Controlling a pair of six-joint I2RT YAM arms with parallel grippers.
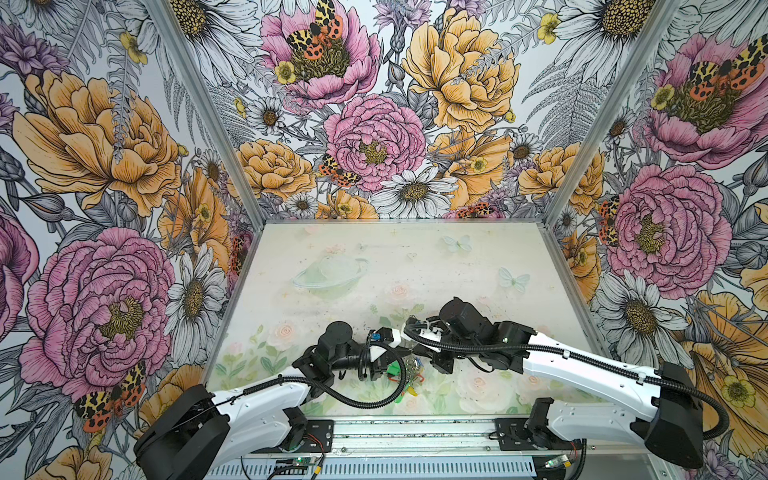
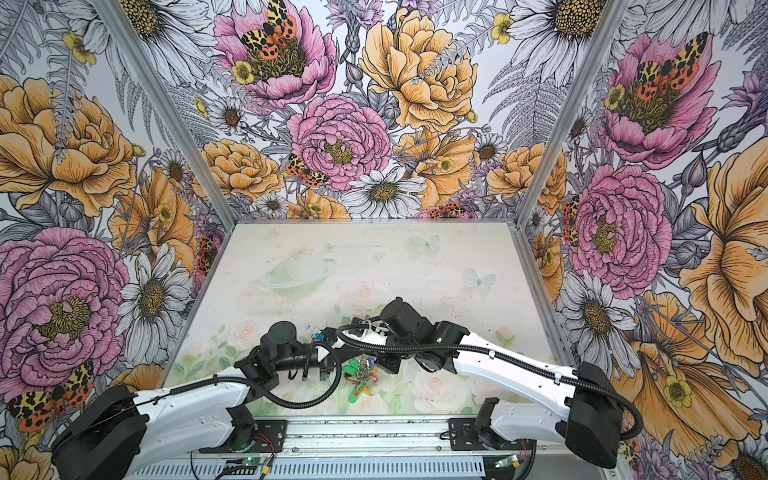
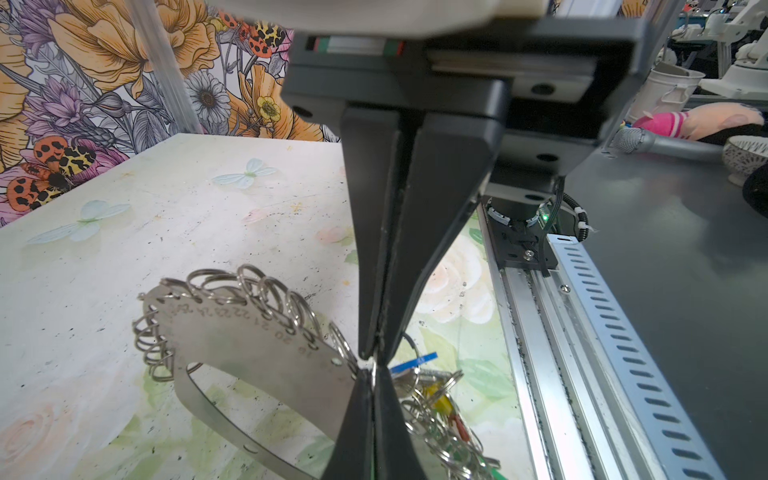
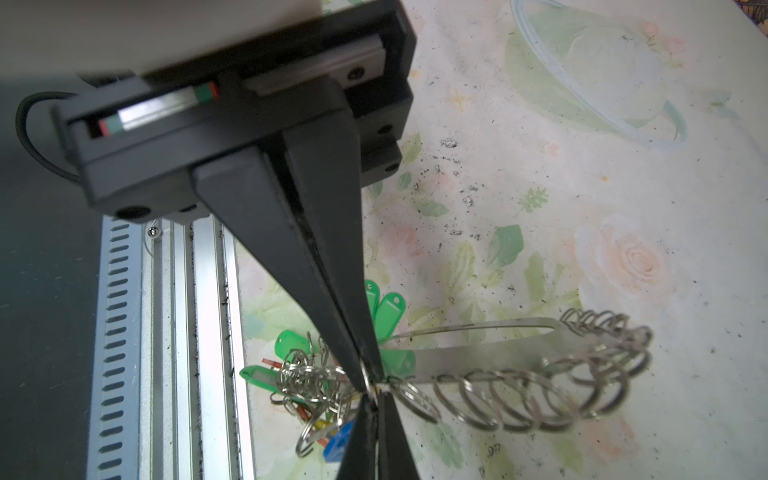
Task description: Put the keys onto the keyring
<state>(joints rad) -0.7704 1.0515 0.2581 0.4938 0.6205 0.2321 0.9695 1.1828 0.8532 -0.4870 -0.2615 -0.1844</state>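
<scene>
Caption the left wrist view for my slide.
Left end effector and right end effector pinch a wire ring on the keyring.

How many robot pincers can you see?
2. The right pincer pinches the keyring by its edge; the left pincer, shut, meets it tip to tip.

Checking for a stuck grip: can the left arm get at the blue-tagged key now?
Probably not yet. The left gripper is shut on a wire ring edging the keyring, tip to tip with the right gripper. The blue tag sits close by, but the jaws must open first.
</scene>
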